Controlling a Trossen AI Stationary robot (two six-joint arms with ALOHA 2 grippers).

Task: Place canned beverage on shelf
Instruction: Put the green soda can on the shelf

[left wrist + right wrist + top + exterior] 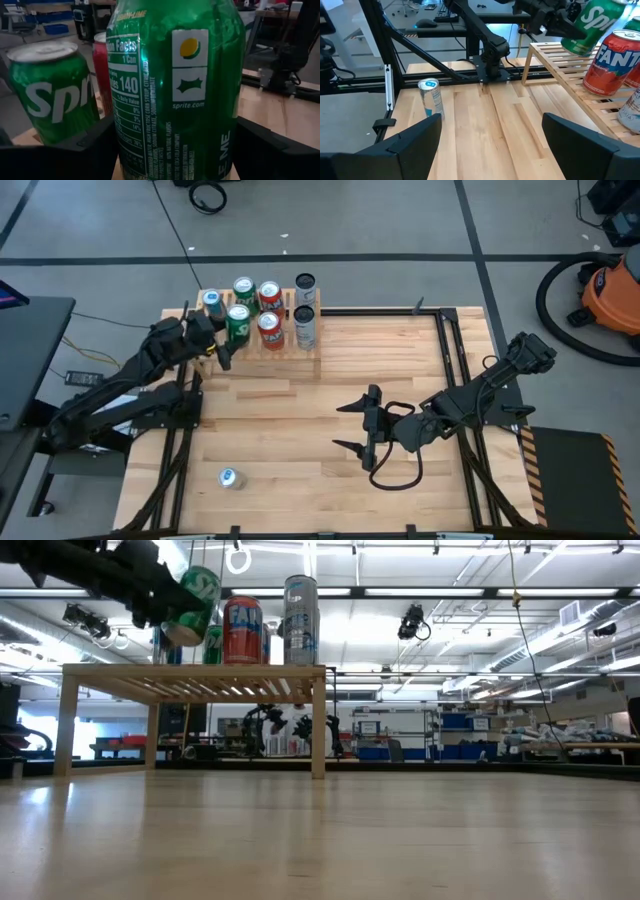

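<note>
The left gripper (222, 345) clasps a green Sprite can (237, 326), tilted above the shelf (190, 680). Next, I judge, it must level and lower the can. The right gripper (358, 426) waits agape mid-table.

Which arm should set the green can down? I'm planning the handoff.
Left, probably. Its gripper already holds the green can tilted above the shelf; the right gripper waits open at mid-table, holding nothing.

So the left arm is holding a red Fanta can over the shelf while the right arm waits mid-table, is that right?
Not quite. The can in the left gripper is a green Sprite can, not a red Fanta; the left wrist view shows it clearly. It is over the shelf, and the right gripper does wait mid-table.
</note>
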